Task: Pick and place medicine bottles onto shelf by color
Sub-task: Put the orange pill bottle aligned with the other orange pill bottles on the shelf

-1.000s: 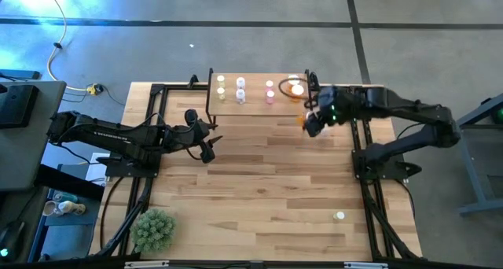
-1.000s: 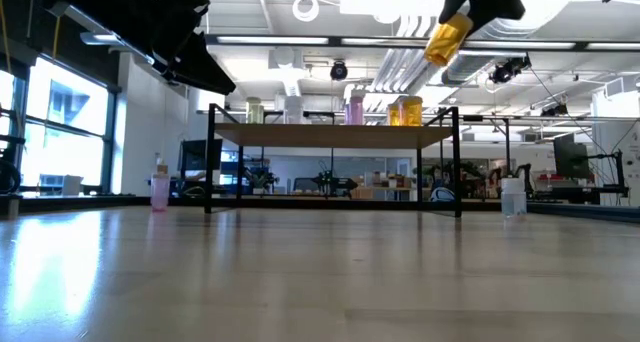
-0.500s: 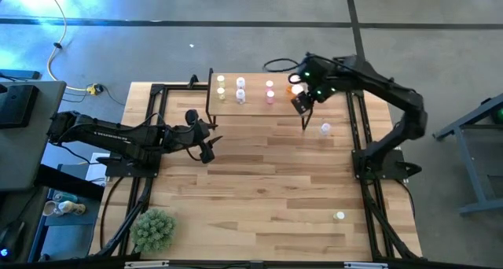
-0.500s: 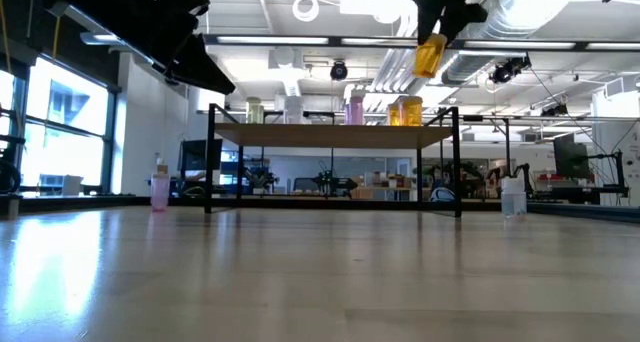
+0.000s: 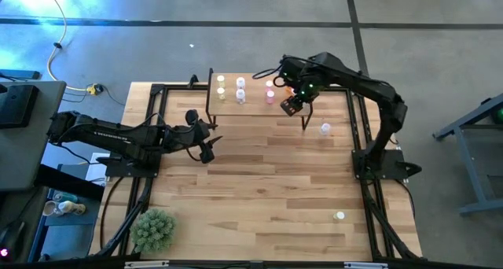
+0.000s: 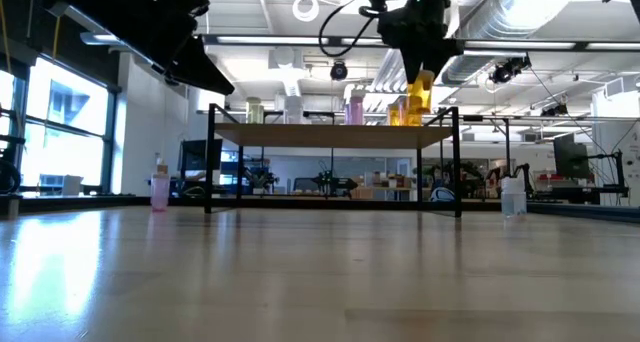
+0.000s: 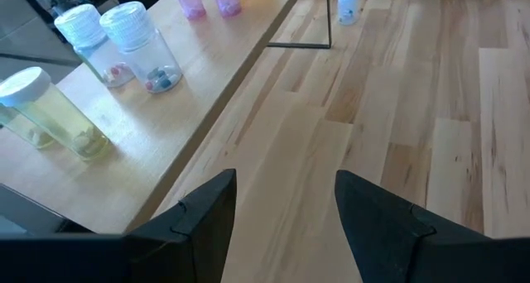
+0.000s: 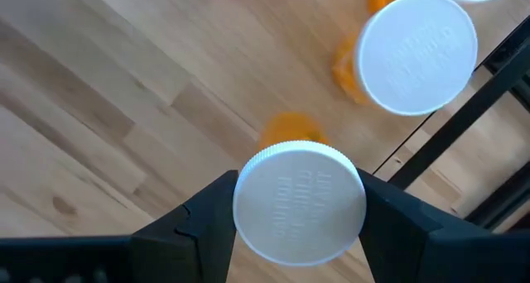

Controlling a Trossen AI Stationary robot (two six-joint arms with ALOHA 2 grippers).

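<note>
The shelf [image 5: 253, 105] stands at the table's far edge. On it stand yellow-green bottles [image 5: 221, 86], pale bottles [image 5: 240, 90] and pink bottles [image 5: 269, 91]. My right gripper [image 5: 292, 104] hangs over the shelf's right end, pointing down, shut on an orange bottle [image 6: 420, 88]. Another orange bottle [image 8: 421, 41] stands on the shelf beside it. My left gripper [image 7: 286, 208] waits open and empty to the left of the shelf, above the table. One loose bottle [image 5: 325, 128] stands on the table near the shelf's right end, another [image 5: 339, 216] at the near right. My right gripper pinches the orange bottle's white cap [image 8: 252, 208] between its two fingers, one on each side. The fingers come from above, pointing down. The bottle hangs upright below them, its orange body [image 8: 290, 131] clear of the shelf top [image 6: 330, 130].
A spiky green plant [image 5: 153, 228] sits at the table's near left corner. In the low view a pink bottle [image 6: 160, 190] stands on the table left of the shelf's black legs [image 6: 212, 162]. Bare wood stretches across the table's middle.
My right gripper has carried the orange bottle toward the table's left and far edge, from beside the shelf's right end to over it. It has tipped until it points straight down, so the bottle, tilted before, now hangs upright and a little lower.
</note>
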